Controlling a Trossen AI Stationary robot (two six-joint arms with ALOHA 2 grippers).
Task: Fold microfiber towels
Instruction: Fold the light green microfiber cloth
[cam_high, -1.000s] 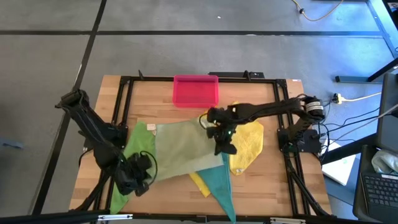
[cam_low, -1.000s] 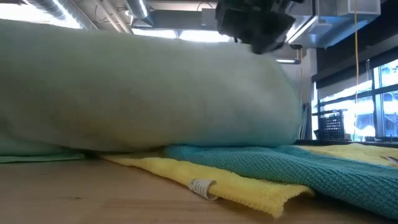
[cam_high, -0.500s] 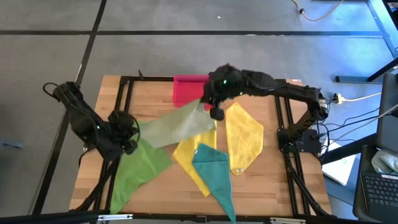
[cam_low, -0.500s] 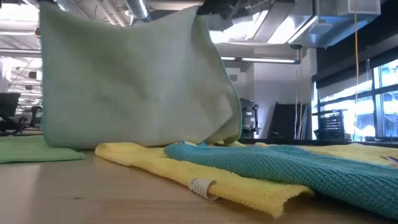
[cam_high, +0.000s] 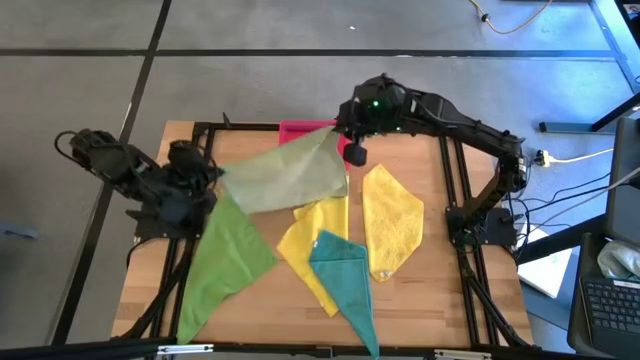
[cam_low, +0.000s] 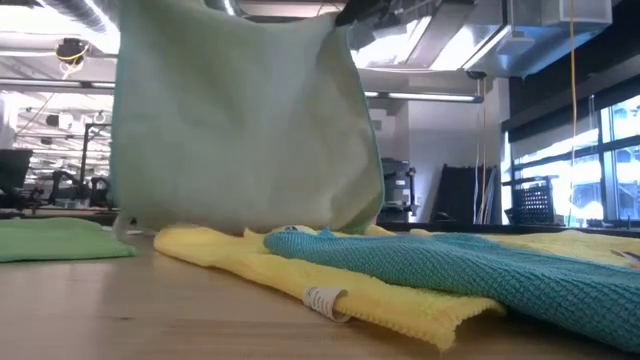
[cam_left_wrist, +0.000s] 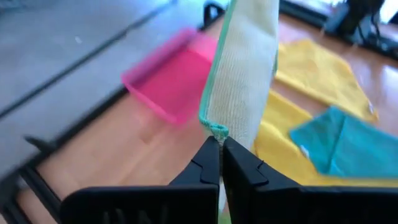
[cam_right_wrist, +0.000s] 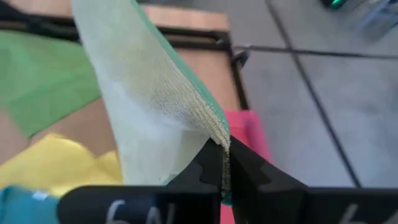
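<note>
Left end effector (cam_left_wrist: 220, 144): fingers pinched together on one corner of the pale olive towel (cam_high: 285, 180), raised over the counter's (cam_high: 430, 290) left side.
Right end effector (cam_right_wrist: 219, 151): fingers clamped on another corner of the same towel, up near the pink tray (cam_high: 305, 128) at the counter's far edge.
Pale olive towel: stretched between the two arms, hanging as a sheet; in the low view its bottom edge seems to just reach the cloths below, though that is hard to judge.
Bright green towel (cam_high: 225, 255): flat on the counter's left side, near corner pointing to the front edge.
Yellow towels: one (cam_high: 392, 228) lies right of centre; the other (cam_high: 312, 240) sits mid-counter, partly under the teal.
Teal towel (cam_high: 343, 275): lies on the middle yellow one, tapering toward the front edge.
</note>
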